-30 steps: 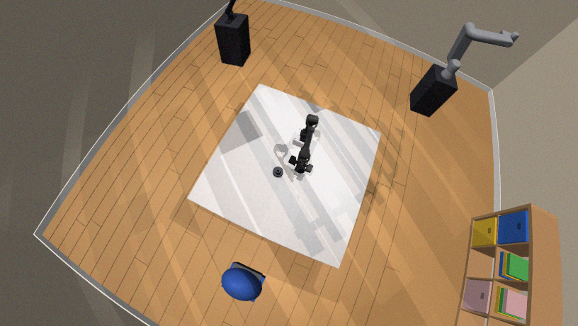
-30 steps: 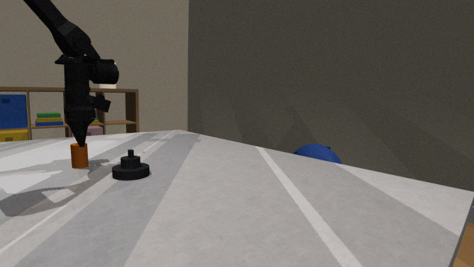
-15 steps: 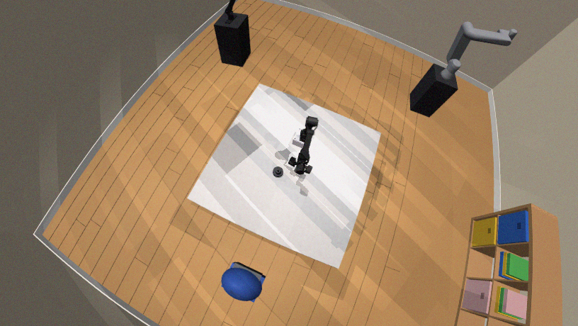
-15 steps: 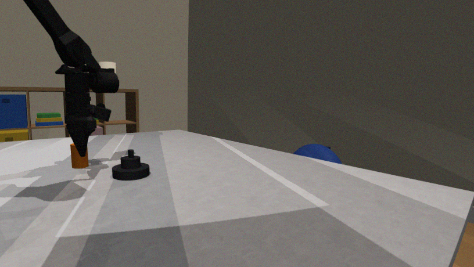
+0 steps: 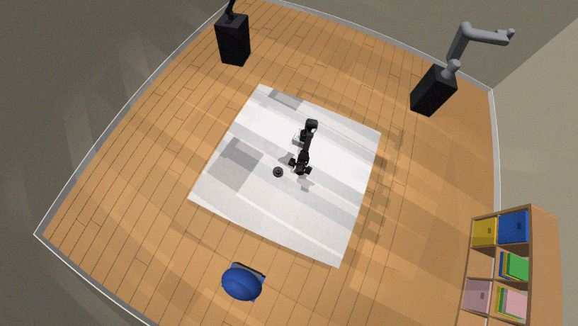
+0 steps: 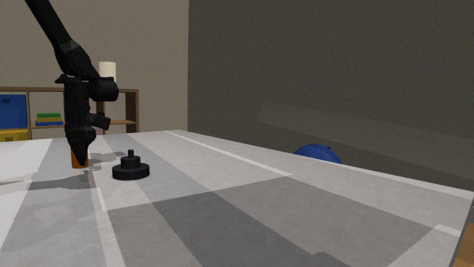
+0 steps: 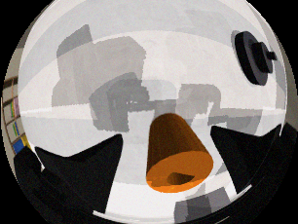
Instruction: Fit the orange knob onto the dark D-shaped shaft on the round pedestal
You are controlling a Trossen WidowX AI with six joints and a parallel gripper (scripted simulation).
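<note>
The orange knob (image 6: 75, 160) (image 7: 167, 141) stands upright on the table, its dark hole facing up in the wrist view. It is hidden under the arm in the top view. My gripper (image 5: 300, 166) (image 6: 81, 162) (image 7: 168, 135) is open and lowered around the knob, with one finger on each side. Gaps show between the knob and both fingers in the wrist view. The round black pedestal (image 5: 278, 173) (image 6: 130, 172) (image 7: 248, 58) stands a short way beside the gripper, with its bare dark shaft (image 6: 130, 153) (image 7: 273, 56) pointing up. The shaft's flat side cannot be made out.
The pale table top (image 5: 291, 218) (image 6: 252, 215) carries broad shadows. The pedestal is the nearest obstacle beside the fingers. Away from the table are a blue chair (image 5: 241, 283), a shelf (image 5: 544, 251) and two black stands (image 5: 233, 42) (image 5: 433, 91) with arms.
</note>
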